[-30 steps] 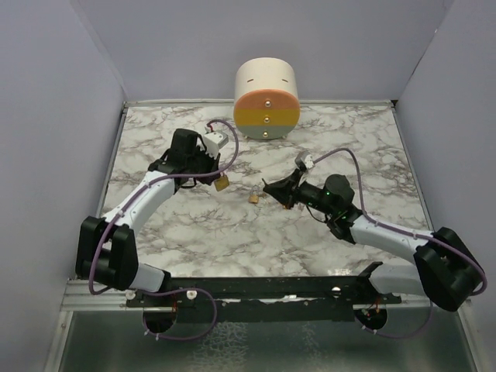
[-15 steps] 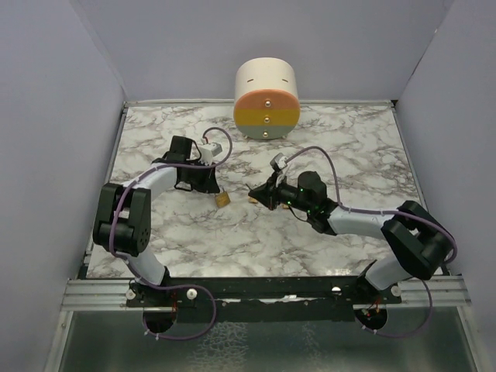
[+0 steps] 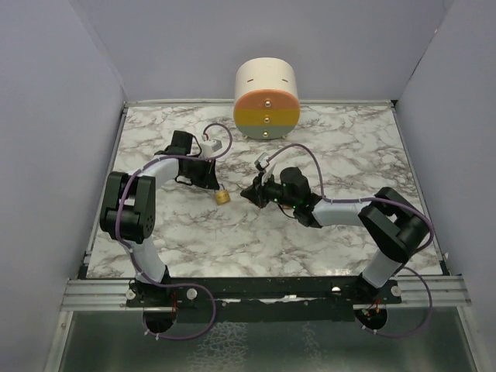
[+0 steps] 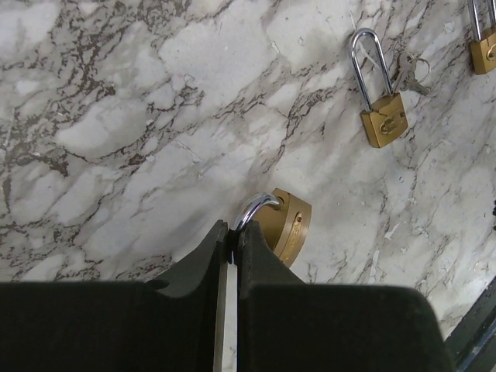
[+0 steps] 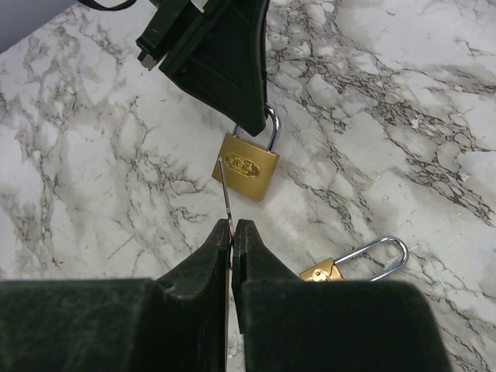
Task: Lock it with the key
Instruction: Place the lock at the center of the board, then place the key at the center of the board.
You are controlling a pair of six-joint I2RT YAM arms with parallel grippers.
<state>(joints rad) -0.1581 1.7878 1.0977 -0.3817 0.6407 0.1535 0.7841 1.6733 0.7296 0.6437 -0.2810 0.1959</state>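
Observation:
A brass padlock (image 4: pixel 288 226) hangs just above the marble from its steel shackle (image 4: pixel 256 209), and my left gripper (image 4: pixel 232 229) is shut on that shackle. In the right wrist view the padlock (image 5: pixel 246 165) shows its face below the left gripper's black fingers (image 5: pixel 225 62). My right gripper (image 5: pixel 231 226) is shut on the key (image 5: pixel 224 194), seen edge-on as a thin blade. Its tip reaches the padlock's lower left edge; I cannot tell whether it touches. From above, the padlock (image 3: pixel 222 197) sits between the left gripper (image 3: pixel 211 180) and the right gripper (image 3: pixel 246 192).
A second brass padlock (image 5: pixel 325 270) with an open shackle lies on the table (image 3: pixel 349 155) right beside the right fingers. Another padlock (image 4: pixel 384 124) with a key (image 4: pixel 411 74) behind it and a third (image 4: pixel 484 50) lie farther off. A cream drum (image 3: pixel 266 97) stands at the back.
The right gripper has moved left with the key, up to the padlock. The left arm has folded back, bringing the held padlock slightly nearer and lower.

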